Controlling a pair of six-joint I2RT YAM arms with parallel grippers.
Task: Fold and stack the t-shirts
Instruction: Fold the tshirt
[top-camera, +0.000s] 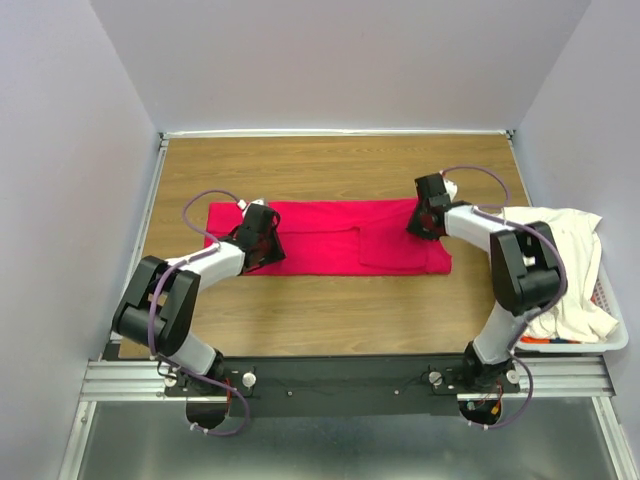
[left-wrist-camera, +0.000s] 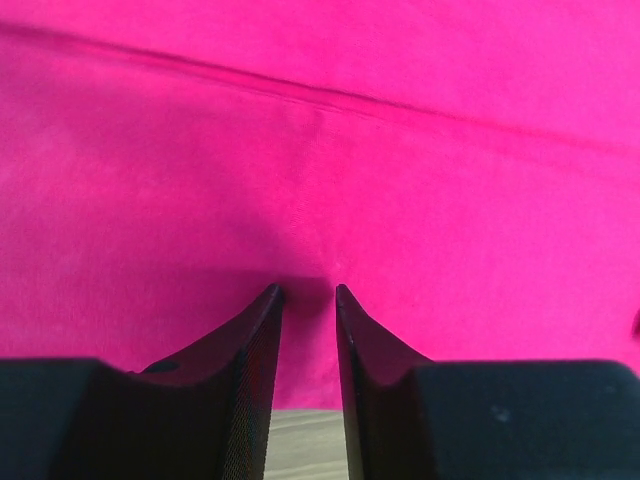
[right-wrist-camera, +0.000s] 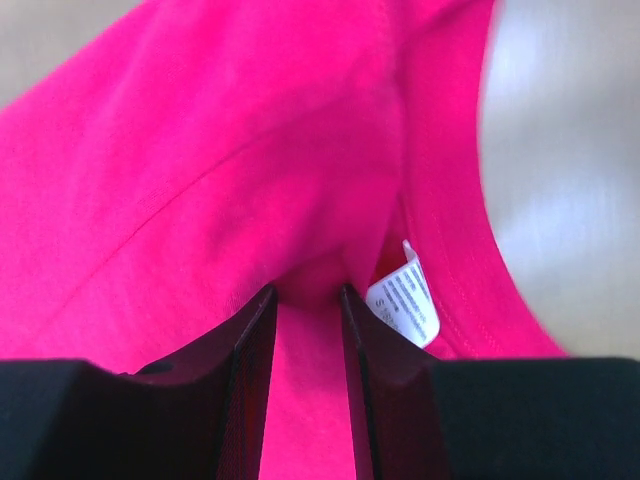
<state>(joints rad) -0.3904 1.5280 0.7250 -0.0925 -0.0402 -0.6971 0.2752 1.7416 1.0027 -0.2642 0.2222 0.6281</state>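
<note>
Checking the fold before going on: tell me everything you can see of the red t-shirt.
The red t-shirt is bright crimson, soft knit cloth, lying flat on the wooden table as a long folded band, a folded-over panel showing toward its right end. A stitched seam crosses it. The right hand is part open over bunched cloth beside the neckband and its white label. The left hand meets its left end; a grip there is unclear.

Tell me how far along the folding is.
Done: the red t-shirt lies flat as a long band. In hand: right gripper part open at its collar end, left gripper at the other. Left: further folds, the cream t-shirt draped over the basket, stacking.
</note>
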